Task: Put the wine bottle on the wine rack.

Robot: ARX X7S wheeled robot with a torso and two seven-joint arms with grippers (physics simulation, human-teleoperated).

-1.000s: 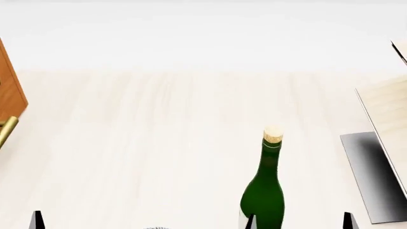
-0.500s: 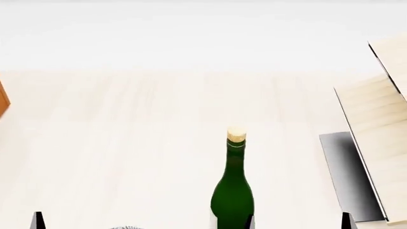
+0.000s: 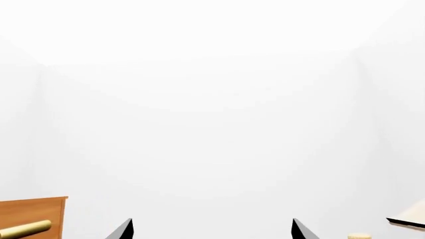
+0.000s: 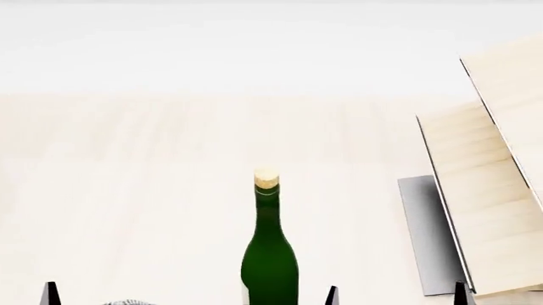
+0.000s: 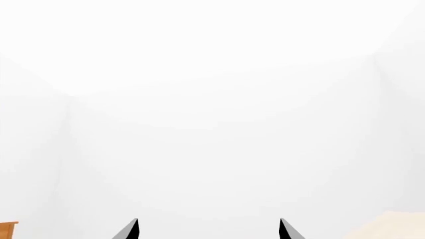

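The wine bottle (image 4: 269,257) stands upright on the light-wood tabletop (image 4: 152,190), low in the middle of the head view, with its tan cork (image 4: 266,178) on top. Its base is cut off by the frame edge. The cork also shows in the left wrist view (image 3: 359,236). The wine rack (image 4: 479,190) stands at the right, two slanted light-wood boards over a grey metal base (image 4: 426,235). My right gripper (image 4: 396,296) is open and empty, between bottle and rack; it also shows in the right wrist view (image 5: 208,230). My left gripper (image 3: 211,230) is open and empty.
An orange-brown cabinet (image 3: 33,215) with a brass handle (image 3: 23,229) shows in the left wrist view, and its corner (image 5: 7,230) in the right wrist view. A grey ribbed object (image 4: 127,302) peeks in at the head view's bottom edge. A white wall lies beyond the table.
In the head view the bottle and the rack have shifted left, and more of the rack shows. The cabinet has left the frame. The gripper tips stay at the bottom edge.
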